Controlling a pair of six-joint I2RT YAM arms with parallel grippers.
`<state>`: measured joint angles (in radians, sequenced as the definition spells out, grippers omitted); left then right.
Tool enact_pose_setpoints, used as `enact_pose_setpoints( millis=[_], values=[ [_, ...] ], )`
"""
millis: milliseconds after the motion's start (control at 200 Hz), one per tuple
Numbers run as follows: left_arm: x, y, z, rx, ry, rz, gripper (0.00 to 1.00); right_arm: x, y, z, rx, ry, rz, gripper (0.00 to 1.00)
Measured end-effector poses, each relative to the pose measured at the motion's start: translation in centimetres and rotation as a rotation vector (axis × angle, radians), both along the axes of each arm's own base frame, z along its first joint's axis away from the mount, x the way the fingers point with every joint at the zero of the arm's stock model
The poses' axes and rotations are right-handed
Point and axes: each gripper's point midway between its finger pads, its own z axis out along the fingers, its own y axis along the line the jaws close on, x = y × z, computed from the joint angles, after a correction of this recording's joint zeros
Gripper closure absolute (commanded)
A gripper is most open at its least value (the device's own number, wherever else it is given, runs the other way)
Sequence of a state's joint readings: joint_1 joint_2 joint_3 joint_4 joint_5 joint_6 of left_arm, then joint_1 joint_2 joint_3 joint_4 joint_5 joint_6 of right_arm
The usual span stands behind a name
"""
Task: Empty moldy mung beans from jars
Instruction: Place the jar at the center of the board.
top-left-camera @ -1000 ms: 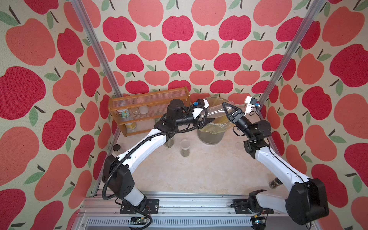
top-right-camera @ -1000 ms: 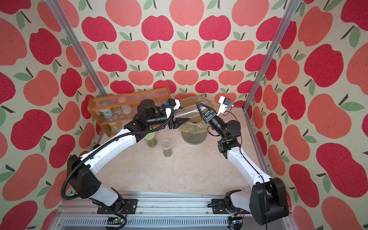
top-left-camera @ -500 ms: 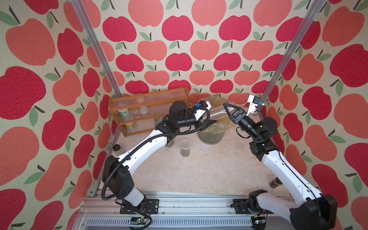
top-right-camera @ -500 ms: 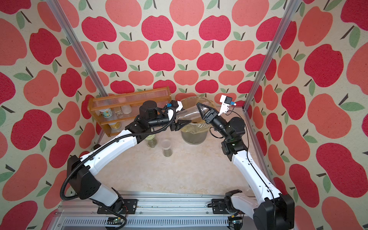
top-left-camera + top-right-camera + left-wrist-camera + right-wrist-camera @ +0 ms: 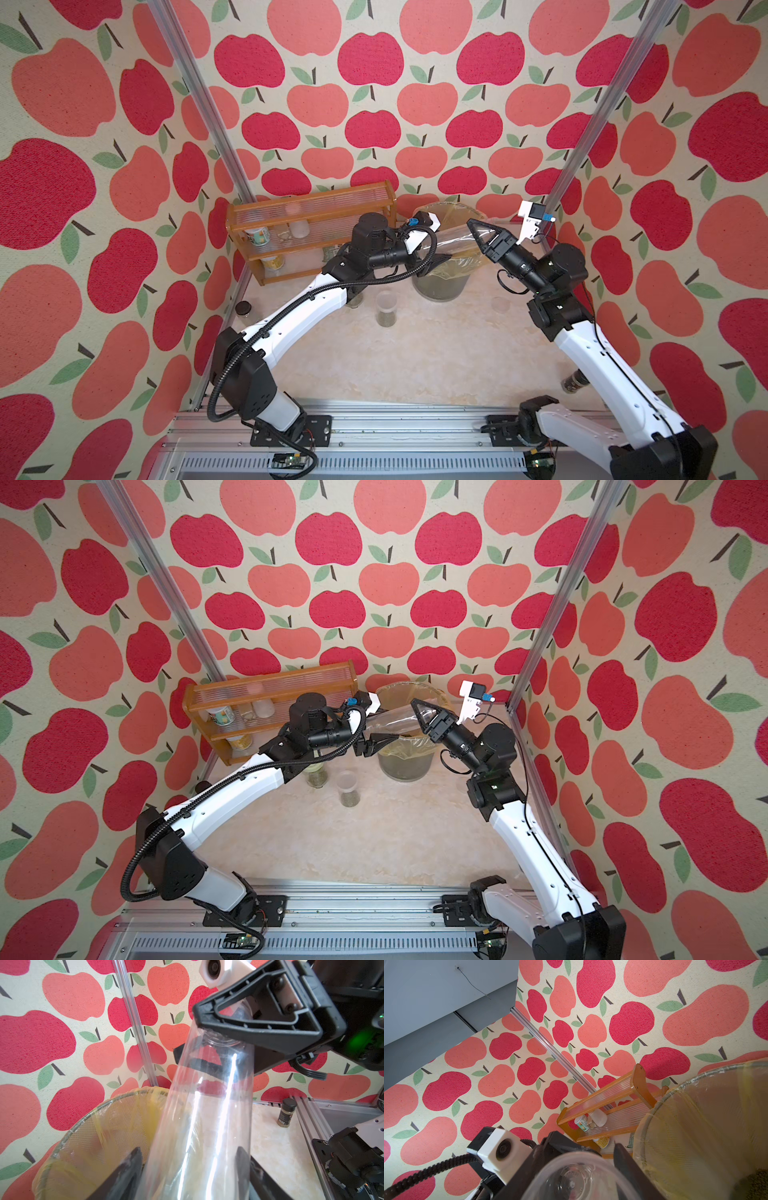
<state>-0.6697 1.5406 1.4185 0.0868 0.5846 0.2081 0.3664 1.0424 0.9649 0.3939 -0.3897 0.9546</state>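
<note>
Tube (image 5: 455,243) is hanging nearly level over the bin (image 5: 440,286) at 12 o'clock on the table. It is looking empty, with no beans showing through its wall. The right claw (image 5: 473,228) is pinching the tube's 3 o'clock end. The left claw (image 5: 187,1150) is flanking the 9 o'clock end with one jaw on each side, but I cannot tell whether those jaws are pressing or standing just clear.

Beans (image 5: 756,1180) are lying in the bin's bottom. More are sitting in the short jar (image 5: 348,787) and the squat jar (image 5: 316,776), both standing just in front of the rack (image 5: 270,688), toward 11 o'clock.

This is looking like a handover to the right claw. To go well, the right pinch needs to be bearing the whole tube before the left jaws are spreading wide. A smooth tube held by one end is likely to swing or slip. The left claw should be backing off along the tube toward 9 o'clock, not across it. The tube should be staying over the bin, so stray grains are dropping inside.
</note>
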Motion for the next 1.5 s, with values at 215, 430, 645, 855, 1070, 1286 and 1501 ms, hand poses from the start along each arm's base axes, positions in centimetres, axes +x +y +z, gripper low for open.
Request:
enact_pose_setpoints(
  millis=[215,430,645,855,1070,1286,1501],
  values=[
    [3.6,2.9,-0.7,0.001,0.034,0.165,0.05,0.5,-1.2,0.9,0.004,-0.020,-0.062,0.60],
    [3.7,4.2,-0.8,0.002,0.028,0.222,0.00,1.1,-2.4,1.5,-0.024,-0.032,-0.111,0.60],
    [2.8,5.7,0.2,-0.014,0.002,0.268,0.00,2.0,-4.8,0.7,-0.071,-0.012,-0.211,0.60],
    [1.2,8.0,0.9,-0.023,-0.024,0.334,0.00,0.8,-7.3,1.1,-0.200,-0.033,-0.339,0.59],
    [-1.9,7.7,3.8,-0.049,-0.117,0.323,0.00,-3.2,-10.0,5.0,-0.354,-0.116,-0.458,0.59],
    [-2.9,7.8,3.6,-0.058,-0.104,0.327,0.00,-6.0,-12.8,4.8,-0.490,-0.089,-0.577,0.60],
    [-4.5,8.8,3.1,-0.083,-0.074,0.334,0.00,-3.4,-14.4,0.2,-0.665,0.031,-0.654,0.59]
  ],
)
